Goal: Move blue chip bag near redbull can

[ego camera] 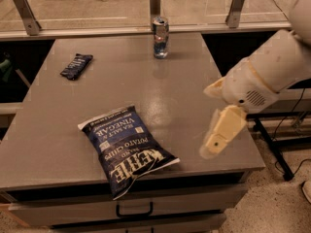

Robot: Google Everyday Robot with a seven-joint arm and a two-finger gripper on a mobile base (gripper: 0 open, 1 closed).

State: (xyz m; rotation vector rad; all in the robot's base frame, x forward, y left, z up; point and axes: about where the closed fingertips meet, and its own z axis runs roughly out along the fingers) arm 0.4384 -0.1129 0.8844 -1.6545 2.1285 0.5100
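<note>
In the camera view the blue chip bag [127, 148] lies flat on the near-left part of the grey table [194, 91]. Its lower corner hangs just past the front edge, over the drawer front below. It is a large, crinkly, dark navy bag with white "Kettle" lettering and a lighter blue panel toward its far end. The print reads upside down from here. The bag lies at a slant, with its far end pointing toward the left side of the table.

The redbull can [160, 38] stands upright at the far edge of the table, right of the middle and well apart from the bag. It is slim, silver and blue with a silver top, and much smaller than the bag. The stretch of table between the two shows only grey surface, with a faint reflection just in front of the can.

A small dark snack bar wrapper [76, 66] lies on the far left of the table, well apart from both bag and can and off to the side of the line between them. Behind the can runs a rail with metal posts [154, 1] and glass panels.

The end effector [219, 136] hangs at the right side of the table near the front corner, well apart from the bag. It is cream-coloured and points downward, and the white arm [272, 72] reaches in from the upper right. Whether it is open or closed cannot be told from this view.
</note>
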